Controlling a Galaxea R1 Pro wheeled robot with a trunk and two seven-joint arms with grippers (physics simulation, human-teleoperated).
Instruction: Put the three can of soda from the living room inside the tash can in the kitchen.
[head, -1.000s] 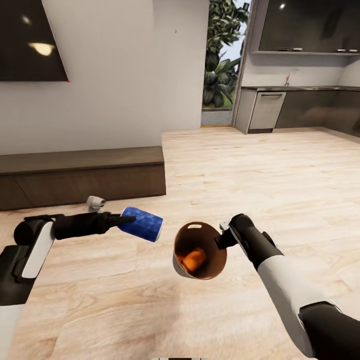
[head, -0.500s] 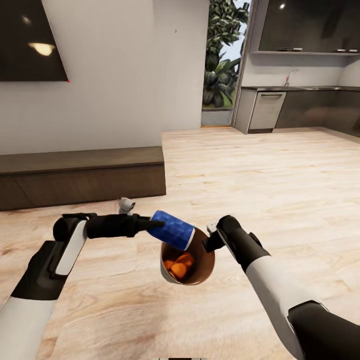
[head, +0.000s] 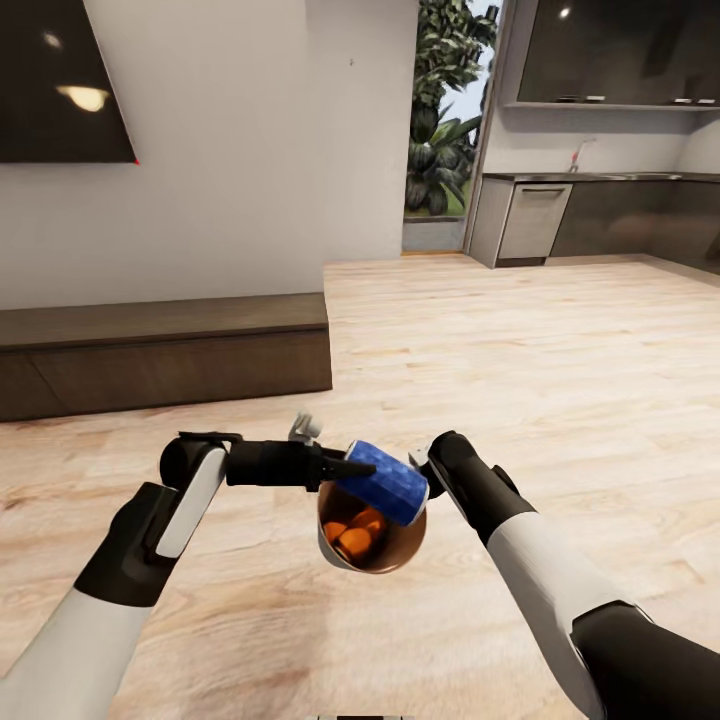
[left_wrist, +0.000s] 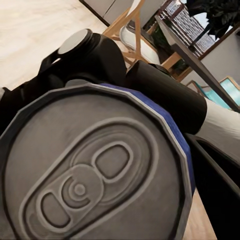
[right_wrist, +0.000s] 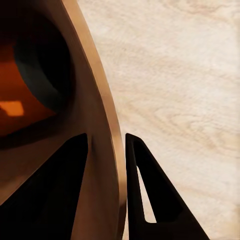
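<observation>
Dark blue, with its grey top facing my left wrist camera, the soda can (head: 385, 483) lies tilted across the rim of the trash can (head: 335, 545), held at its top end by my left gripper (head: 352, 468), whose fingers are clamped on it. Two orange cans (head: 353, 532) already sit in the bin's coppery bottom. On the bin's far side from the left arm, my right gripper (head: 425, 472) has its fingers (right_wrist: 145, 200) pinched over the rim wall, one inside and one outside, carrying the bin above the wood floor (head: 520, 350). To finish well, I judge I should bring the can's low end fully inside the rim, keep the right arm steady, then part the left fingers so it drops cleanly.
</observation>
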